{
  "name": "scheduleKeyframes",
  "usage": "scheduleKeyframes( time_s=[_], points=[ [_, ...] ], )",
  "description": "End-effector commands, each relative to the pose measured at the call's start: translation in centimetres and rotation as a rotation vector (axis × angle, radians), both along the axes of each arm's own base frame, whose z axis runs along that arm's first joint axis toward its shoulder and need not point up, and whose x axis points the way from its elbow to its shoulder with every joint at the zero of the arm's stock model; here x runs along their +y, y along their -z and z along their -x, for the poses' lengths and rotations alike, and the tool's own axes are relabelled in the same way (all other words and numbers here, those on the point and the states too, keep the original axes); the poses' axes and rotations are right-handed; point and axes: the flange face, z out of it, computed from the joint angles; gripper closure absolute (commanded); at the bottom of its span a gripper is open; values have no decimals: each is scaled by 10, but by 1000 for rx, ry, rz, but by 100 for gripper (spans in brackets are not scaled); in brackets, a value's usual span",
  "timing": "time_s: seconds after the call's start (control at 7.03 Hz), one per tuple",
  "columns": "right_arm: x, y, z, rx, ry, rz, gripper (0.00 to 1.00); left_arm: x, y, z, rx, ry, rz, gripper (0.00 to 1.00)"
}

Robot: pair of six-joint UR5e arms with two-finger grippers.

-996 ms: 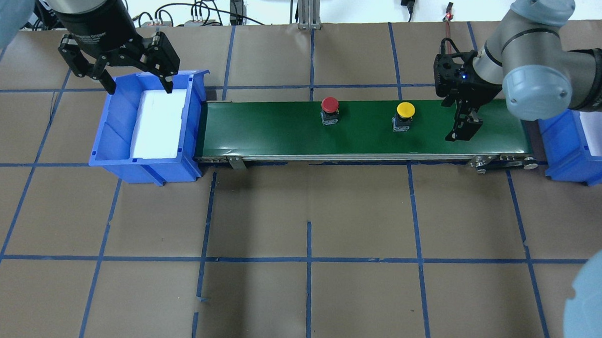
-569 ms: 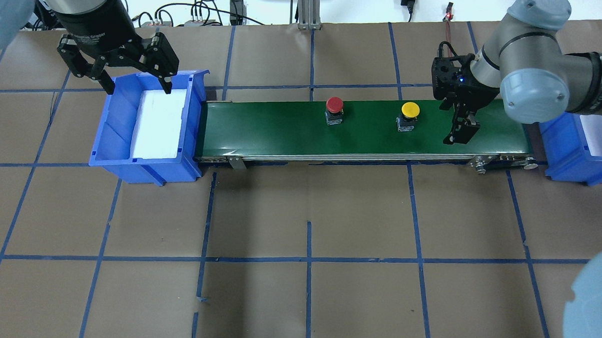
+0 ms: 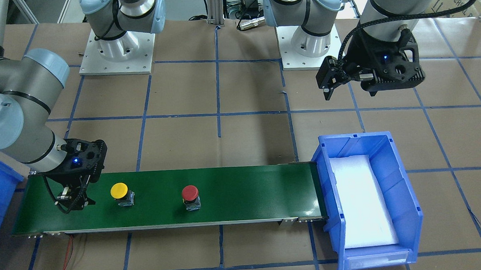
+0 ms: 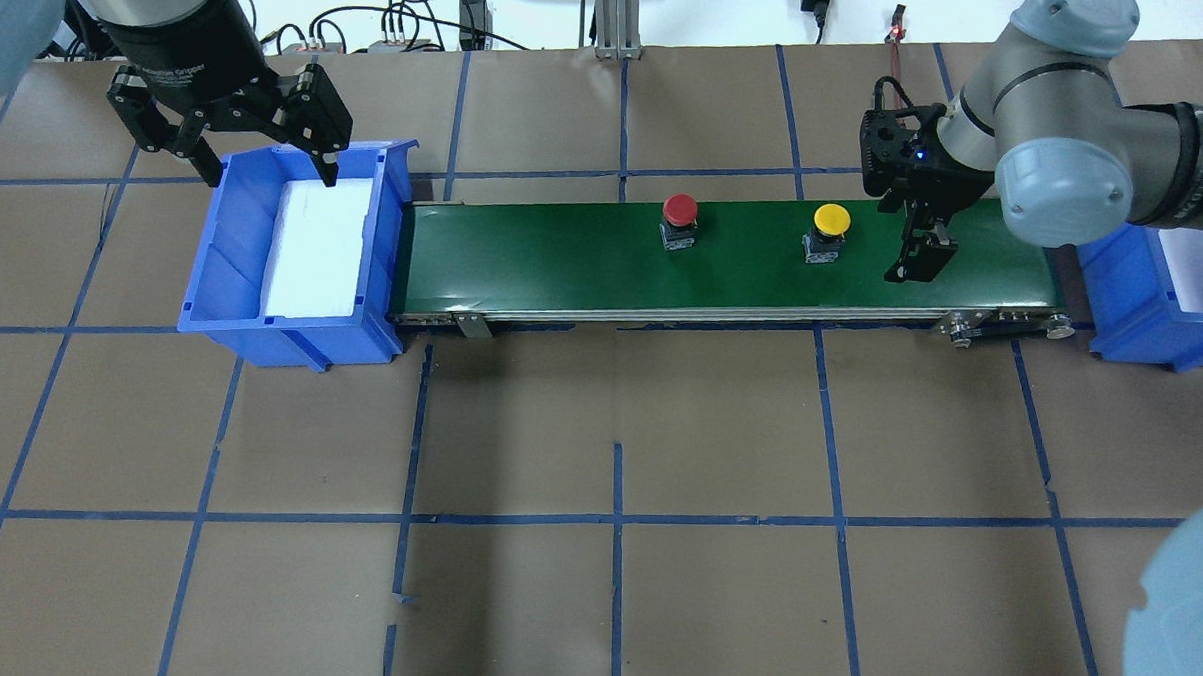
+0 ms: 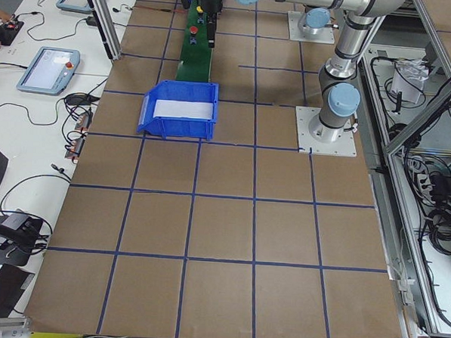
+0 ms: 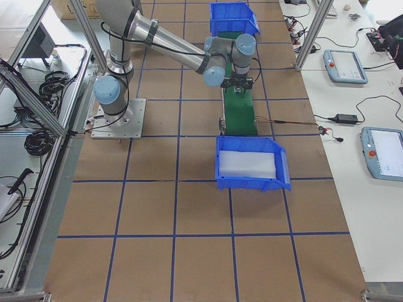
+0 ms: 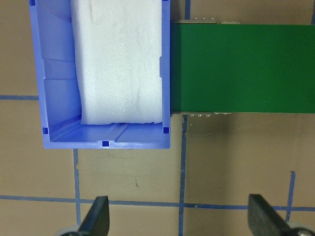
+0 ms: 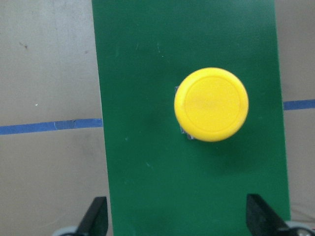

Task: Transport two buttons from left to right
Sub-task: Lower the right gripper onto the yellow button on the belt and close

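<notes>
The yellow button [image 4: 832, 219] and the red button [image 4: 680, 209] stand upright on the green conveyor belt [image 4: 564, 262], yellow nearer the right end. Both also show in the front view, yellow [image 3: 119, 190] and red [image 3: 190, 192]. My right gripper [image 4: 919, 259] hangs over the belt just right of the yellow button, open and empty. In the right wrist view the yellow cap [image 8: 211, 104] lies ahead of the spread fingertips [image 8: 96, 216]. My left gripper [image 4: 270, 174] is open and empty above the far rim of the left blue bin [image 4: 224, 255].
The left bin holds only a white foam pad [image 4: 314, 248] and touches the belt's left end. A second blue bin [image 4: 1128, 316] stands past the belt's right end, partly hidden by my right arm. Brown table with blue tape lines lies around.
Both buttons have ridden the belt a little to the right. My right gripper has stayed in place beside the yellow button. My left gripper has not moved either.
</notes>
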Motion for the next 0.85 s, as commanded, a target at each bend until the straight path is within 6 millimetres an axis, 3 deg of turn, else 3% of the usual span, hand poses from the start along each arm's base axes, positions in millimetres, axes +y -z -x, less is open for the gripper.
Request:
scheduleKeyframes(
  time_s=[0.0, 0.71],
  points=[
    [1, -2, -13, 7, -20, 7, 0, 3, -3, 1, 0, 0, 6, 0],
    [-1, -1, -19, 7, -30, 8, 0, 2, -2, 1, 0, 0, 3, 0]
  ],
)
